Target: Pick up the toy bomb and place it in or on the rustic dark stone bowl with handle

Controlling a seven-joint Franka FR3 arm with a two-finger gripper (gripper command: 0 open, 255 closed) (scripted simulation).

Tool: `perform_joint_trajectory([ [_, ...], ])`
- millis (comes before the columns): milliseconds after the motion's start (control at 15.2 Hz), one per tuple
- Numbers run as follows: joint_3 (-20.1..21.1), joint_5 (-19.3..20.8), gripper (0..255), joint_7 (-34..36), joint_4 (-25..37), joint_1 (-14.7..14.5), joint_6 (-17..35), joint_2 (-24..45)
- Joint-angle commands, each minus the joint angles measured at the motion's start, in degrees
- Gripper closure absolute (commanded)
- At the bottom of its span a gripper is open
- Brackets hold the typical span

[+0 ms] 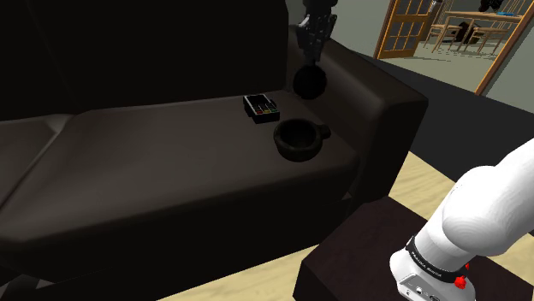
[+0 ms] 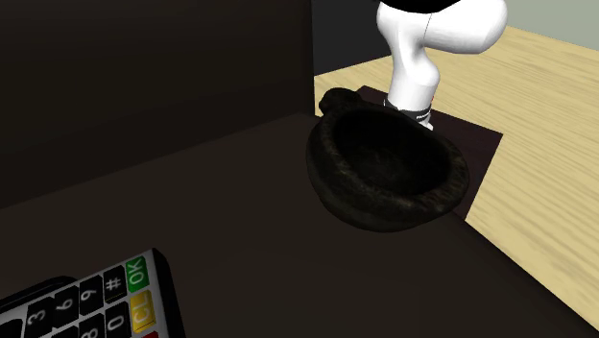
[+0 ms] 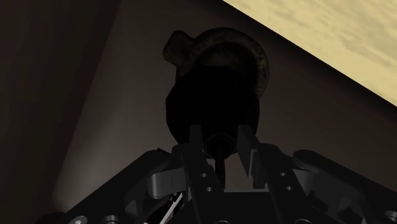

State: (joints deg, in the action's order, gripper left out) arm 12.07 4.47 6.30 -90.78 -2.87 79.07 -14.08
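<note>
A round black toy bomb (image 1: 309, 81) hangs in the air above the sofa seat, with my gripper (image 1: 310, 53) shut on its top stub. In the wrist view the bomb (image 3: 213, 102) sits between my fingers (image 3: 199, 147) and covers most of the dark stone bowl (image 3: 249, 51) below it. The bowl (image 1: 299, 138) rests on the seat near the armrest, its handle pointing toward the armrest. The second exterior view shows the bowl (image 2: 389, 168) close up, with nothing inside.
A small black keypad device (image 1: 260, 107) lies on the seat behind the bowl, seen also as keypad (image 2: 91, 302). The sofa's armrest (image 1: 385, 103) and backrest (image 1: 154, 51) rise around the seat. My stand (image 1: 368, 256) is at the lower right.
</note>
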Motion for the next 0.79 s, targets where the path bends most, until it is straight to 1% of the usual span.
perform_joint_trajectory([
  [0, -0.1, -0.3, 255, 0.0, -2.7, -0.1, 1.4, -1.4],
  [726, -0.5, -0.9, 255, 0.4, -15.1, -0.3, 10.2, -4.9],
])
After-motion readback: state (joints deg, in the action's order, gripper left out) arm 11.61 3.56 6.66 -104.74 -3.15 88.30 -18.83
